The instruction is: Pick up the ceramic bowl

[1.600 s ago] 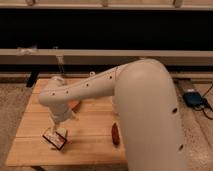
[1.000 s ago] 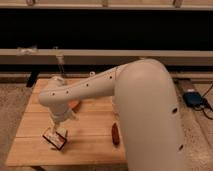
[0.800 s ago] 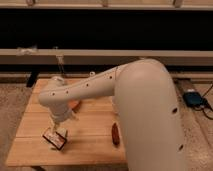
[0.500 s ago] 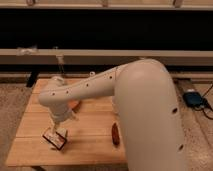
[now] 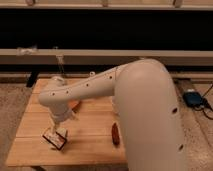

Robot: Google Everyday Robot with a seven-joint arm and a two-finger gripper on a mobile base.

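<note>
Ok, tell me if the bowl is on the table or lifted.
On the table: the bowl shows its orange edge behind the arm; the gripper is lower, at a dark box.

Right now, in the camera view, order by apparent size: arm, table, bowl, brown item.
1. arm, inflated by nearness.
2. table.
3. bowl and brown item: unsure, the arm hides most of the bowl.
The gripper hangs over the table's front left.

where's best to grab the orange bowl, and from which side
Likely its rim, from above: only the near orange edge of the bowl shows under the arm, a thin lip to pinch. The end effector hangs just camera-side of it, so the near rim is closest.
</note>
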